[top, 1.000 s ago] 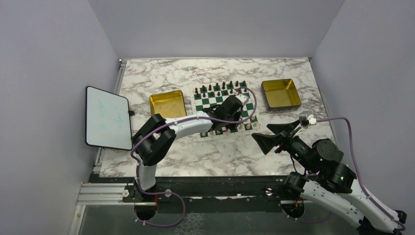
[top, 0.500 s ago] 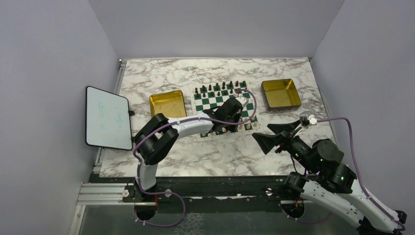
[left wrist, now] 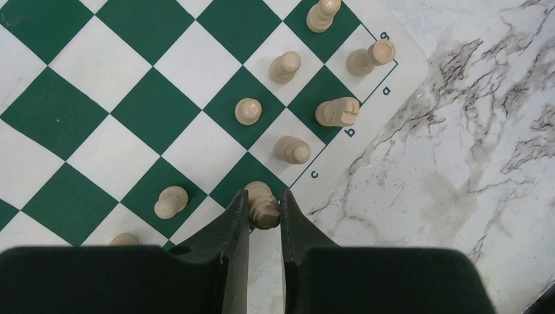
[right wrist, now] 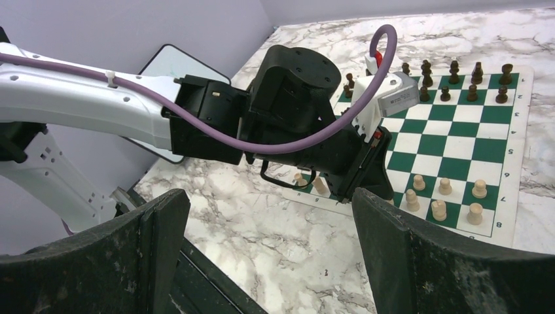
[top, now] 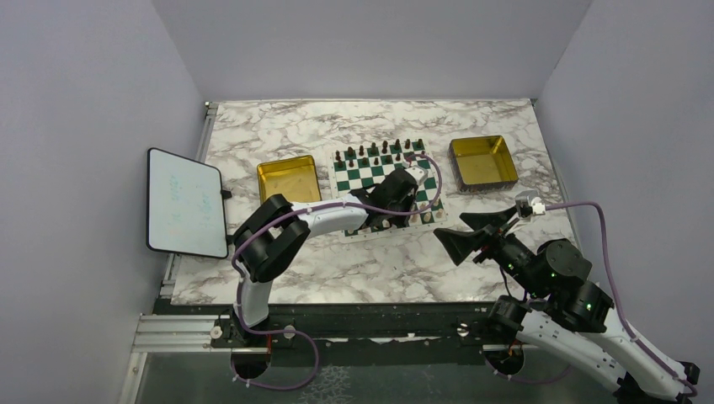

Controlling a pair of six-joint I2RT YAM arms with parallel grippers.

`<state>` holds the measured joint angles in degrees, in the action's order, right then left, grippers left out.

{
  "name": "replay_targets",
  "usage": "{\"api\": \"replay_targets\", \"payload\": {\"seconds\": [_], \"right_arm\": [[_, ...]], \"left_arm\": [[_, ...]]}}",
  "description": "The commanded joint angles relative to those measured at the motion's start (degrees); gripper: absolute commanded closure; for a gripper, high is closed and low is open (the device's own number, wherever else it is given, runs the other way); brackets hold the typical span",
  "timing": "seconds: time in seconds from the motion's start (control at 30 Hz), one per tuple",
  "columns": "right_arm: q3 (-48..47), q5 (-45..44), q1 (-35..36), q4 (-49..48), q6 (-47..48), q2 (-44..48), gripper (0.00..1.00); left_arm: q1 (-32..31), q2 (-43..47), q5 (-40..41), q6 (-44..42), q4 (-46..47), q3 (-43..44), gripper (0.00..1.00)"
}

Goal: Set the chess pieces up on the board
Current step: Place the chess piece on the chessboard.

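While the left gripper [left wrist: 264, 198] pinches a cream chess piece [left wrist: 263, 212] at the board [left wrist: 150, 111] edge, lower centre of its wrist view, right gripper [right wrist: 268, 196] spread wide above marble, left gold tray [top: 288, 179] and right gold tray [top: 482, 160] flanking the board, gold floors in plain sight, another piece [left wrist: 122, 239] half hidden at the lower left behind the gripper housing.

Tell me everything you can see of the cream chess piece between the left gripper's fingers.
The chess piece looks like pale bare wood, turned into stacked rings under a rounded head. Seen from above, it appears roughly upright over a green square in the board's lettered edge row. The left gripper's two black fingers press against it, one on each side. Whether its base rests on the board cannot be told. The nearest other piece stands apart from it.
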<state>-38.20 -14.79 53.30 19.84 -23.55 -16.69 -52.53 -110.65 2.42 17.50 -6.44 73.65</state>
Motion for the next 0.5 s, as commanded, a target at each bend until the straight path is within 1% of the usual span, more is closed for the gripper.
{"api": "replay_targets", "payload": {"seconds": [0.0,0.1,0.23,0.47], "right_arm": [[-1.3,-1.6,0.4,1.2,0.2,0.8,0.00],[-1.6,-2.2,0.3,2.2,0.3,1.2,0.00],[-1.5,-2.5,0.4,1.7,0.8,1.7,0.00],[-2.0,-2.2,0.4,1.5,0.8,-0.1,0.00]], "left_arm": [[-0.1,-1.3,-1.0,-1.0,1.4,-0.8,0.87],[-0.1,-1.5,-1.0,-1.4,0.9,-0.6,0.84],[-0.1,-1.6,-0.9,-1.5,0.5,-0.2,0.74],[-0.1,-1.9,-0.3,-2.4,-1.1,1.6,0.64]]}}
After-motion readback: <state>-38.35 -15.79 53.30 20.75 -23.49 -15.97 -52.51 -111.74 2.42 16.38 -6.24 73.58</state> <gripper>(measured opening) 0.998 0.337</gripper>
